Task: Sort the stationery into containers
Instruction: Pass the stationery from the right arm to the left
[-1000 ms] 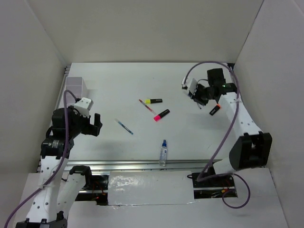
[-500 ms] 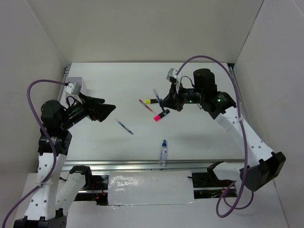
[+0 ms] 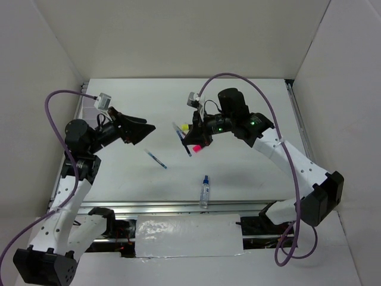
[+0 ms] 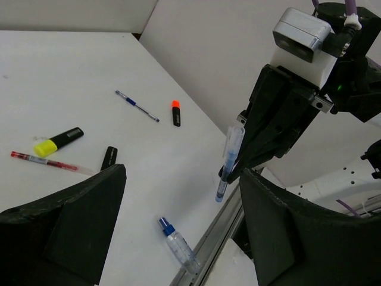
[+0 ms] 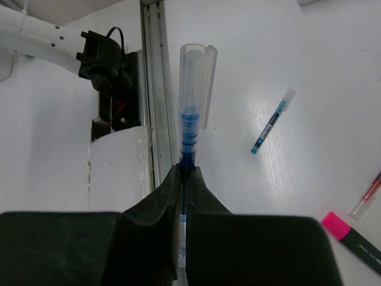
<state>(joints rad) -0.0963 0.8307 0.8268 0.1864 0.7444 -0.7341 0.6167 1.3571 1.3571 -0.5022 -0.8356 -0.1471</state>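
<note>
Nearest my arm bases, the small clear bottle [image 3: 205, 192] sits on the table [image 3: 238, 173] close to the front rail [image 3: 166, 206]. Beyond it, to the left, a loose blue pen [image 3: 156, 159] lies flat. Over mid-table my right gripper [image 3: 190, 139] is clamped on a second blue pen [image 3: 181, 138], its clear cap sticking out past the fingertips, clear of the surface. My left gripper [image 3: 143, 129] hangs opposite, fingers spread wide with nothing between them, aimed at that pen and well apart from it. By the right gripper I see the pink highlighter [image 3: 196, 147], then the red pen [image 4: 44, 162] and the yellow highlighter [image 3: 186, 126]. Farther right lie the orange highlighter [image 4: 176, 112] and a third blue pen [image 4: 137, 106].
</note>
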